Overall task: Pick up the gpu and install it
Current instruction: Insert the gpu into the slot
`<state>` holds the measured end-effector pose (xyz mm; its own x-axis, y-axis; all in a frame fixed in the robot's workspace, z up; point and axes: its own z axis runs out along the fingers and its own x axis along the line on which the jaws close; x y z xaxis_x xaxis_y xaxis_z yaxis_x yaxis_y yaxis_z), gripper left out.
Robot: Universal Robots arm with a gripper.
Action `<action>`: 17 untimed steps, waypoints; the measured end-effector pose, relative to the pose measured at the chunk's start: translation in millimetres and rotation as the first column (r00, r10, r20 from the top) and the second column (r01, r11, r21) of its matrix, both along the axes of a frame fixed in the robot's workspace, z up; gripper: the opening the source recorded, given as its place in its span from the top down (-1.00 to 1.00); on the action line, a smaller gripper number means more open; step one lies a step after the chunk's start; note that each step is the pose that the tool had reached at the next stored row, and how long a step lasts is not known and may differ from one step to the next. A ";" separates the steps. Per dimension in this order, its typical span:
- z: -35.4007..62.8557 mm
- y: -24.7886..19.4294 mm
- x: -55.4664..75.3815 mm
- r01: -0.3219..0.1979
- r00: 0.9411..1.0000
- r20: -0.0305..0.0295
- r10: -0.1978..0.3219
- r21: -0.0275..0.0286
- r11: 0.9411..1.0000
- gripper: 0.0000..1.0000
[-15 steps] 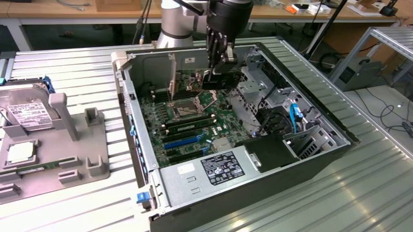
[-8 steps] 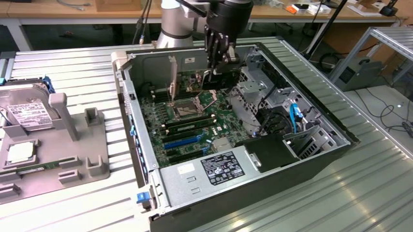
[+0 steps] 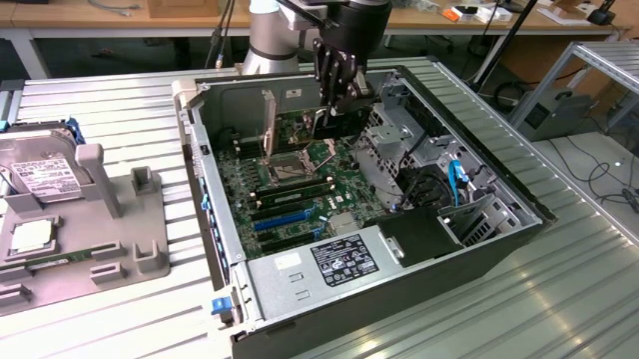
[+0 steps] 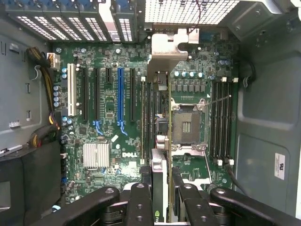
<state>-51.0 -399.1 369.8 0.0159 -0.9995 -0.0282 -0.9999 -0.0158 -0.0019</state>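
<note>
Down inside the open computer case [image 3: 399, 314], the hand [image 4: 162, 197] clamps the gpu [image 4: 160, 117] edge-up over the green board [image 4: 107, 134]; ribbed metal counter [image 3: 120, 314] beneath.

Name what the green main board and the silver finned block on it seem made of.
Green main board: probably fibreglass laminate, glossy green lacquer, printed tracks and solder dots showing. Silver finned block: likely aluminium, matt bare metal, thin parallel fins.

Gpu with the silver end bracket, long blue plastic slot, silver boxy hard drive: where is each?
gpu [image 4: 165, 52]: wrist view, on its silver end bracket.
blue slot [image 4: 120, 99]: wrist view, halfway along it.
hard drive [image 3: 42, 178]: exterior view, on its white label.
</note>
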 end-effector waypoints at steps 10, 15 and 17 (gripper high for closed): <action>-2.0 -0.2 -0.1 0.000 1.000 0.000 0.000 0.000 1.000 0.46; -5.9 -1.2 -0.2 0.000 1.000 0.000 0.000 0.000 1.000 0.46; -6.2 -3.9 -0.3 0.000 1.000 0.000 0.000 0.000 1.000 0.46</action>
<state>-51.3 -403.0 363.6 0.0160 -0.9995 -0.0281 -0.9999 -0.0160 -0.0019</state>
